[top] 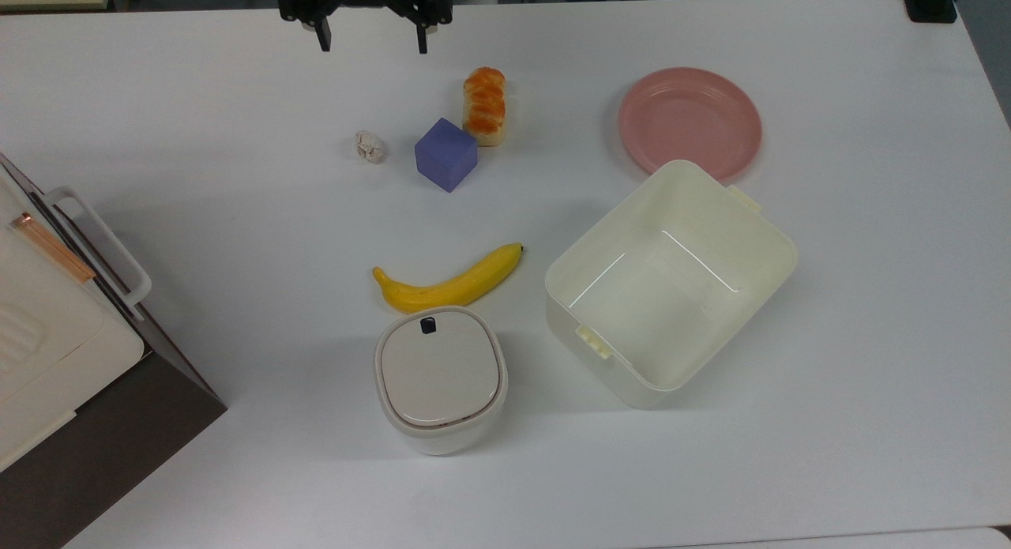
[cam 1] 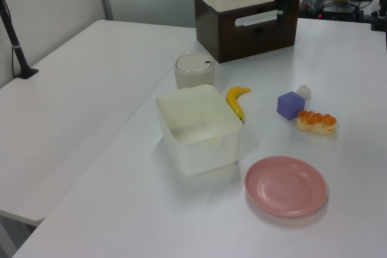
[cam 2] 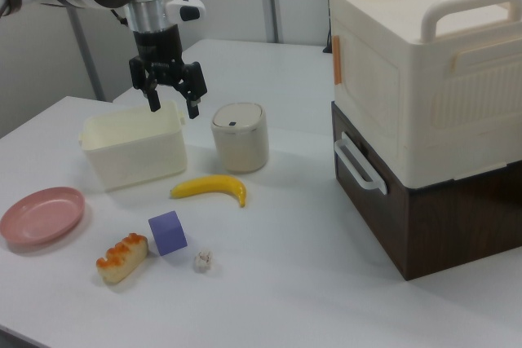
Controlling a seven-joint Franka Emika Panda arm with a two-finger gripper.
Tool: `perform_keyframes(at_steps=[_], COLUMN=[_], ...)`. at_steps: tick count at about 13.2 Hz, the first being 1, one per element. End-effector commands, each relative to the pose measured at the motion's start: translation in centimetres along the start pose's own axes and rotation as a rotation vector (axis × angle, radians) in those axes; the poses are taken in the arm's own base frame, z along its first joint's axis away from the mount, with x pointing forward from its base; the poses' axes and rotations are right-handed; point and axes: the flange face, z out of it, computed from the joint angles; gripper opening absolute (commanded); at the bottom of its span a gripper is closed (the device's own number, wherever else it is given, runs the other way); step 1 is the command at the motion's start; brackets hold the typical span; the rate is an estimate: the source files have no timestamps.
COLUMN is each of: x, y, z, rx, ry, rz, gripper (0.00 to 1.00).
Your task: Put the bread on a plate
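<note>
white table [top: 829,391], bread [top: 484,105] beside purple cube [top: 446,154], plate [top: 689,122] apart, jaws wide open, empty

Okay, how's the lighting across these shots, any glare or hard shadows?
Top view: even overhead light, with soft shadows beside the purple cube and cream tub. Left view: the plate casts a faint shadow and the table looks bright but not blown out. Right view: the bread shows a slight gloss.

The top view looks straight down on the table [top: 237,454]. The left view and right view look obliquely across it from different sides, sharing the plate [cam 1: 285,185] and banana [cam 2: 209,188].
</note>
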Motion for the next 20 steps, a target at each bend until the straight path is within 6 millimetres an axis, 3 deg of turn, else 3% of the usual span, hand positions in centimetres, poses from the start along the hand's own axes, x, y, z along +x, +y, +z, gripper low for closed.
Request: perform_keyframes(at_steps=[1,7,20], x=[-0.24,-0.43,-0.24], y=[-0.41,-0.11,-0.17], z=[-0.07,-0.69,-0.73], rx=[0.022,0.069,0.068], ry=[0.000,0.012,0.021], rz=[0.034,-0.078,0.020], gripper=[1.00,1.00,1.00])
